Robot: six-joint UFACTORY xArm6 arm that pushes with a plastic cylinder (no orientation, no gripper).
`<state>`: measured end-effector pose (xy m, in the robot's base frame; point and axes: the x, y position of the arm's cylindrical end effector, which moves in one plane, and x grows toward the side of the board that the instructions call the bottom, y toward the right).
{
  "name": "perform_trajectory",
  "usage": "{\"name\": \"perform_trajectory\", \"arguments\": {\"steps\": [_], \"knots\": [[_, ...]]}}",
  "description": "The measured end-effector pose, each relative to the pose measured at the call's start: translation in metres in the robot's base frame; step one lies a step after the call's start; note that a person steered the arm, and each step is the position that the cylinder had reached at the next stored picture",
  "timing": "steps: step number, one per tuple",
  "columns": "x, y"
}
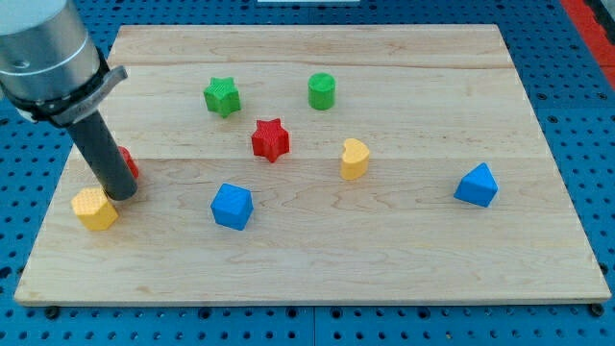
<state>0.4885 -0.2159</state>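
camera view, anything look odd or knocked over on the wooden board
Nothing stands out. The wooden board lies flat, and the blocks sit apart and undamaged. Only the red block is mostly hidden behind the dark rod; my tip rests beside the yellow block.

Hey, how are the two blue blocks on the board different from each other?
The blue cube sits left of centre, well to the right of the yellow block and my tip; the blue wedge-like block sits alone at the view's right. The cube shows a flat top and square faces, while the wedge-like block rises to a peak. Both are the same blue, similar in size, resting on the wooden board.
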Motion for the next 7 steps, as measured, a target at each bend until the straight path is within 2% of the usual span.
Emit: {"name": "perform_trajectory", "arguments": {"steps": [2, 5, 7], "knots": [[0.018, -0.005], [-0.018, 0.104], [-0.002, 0.176]]}}
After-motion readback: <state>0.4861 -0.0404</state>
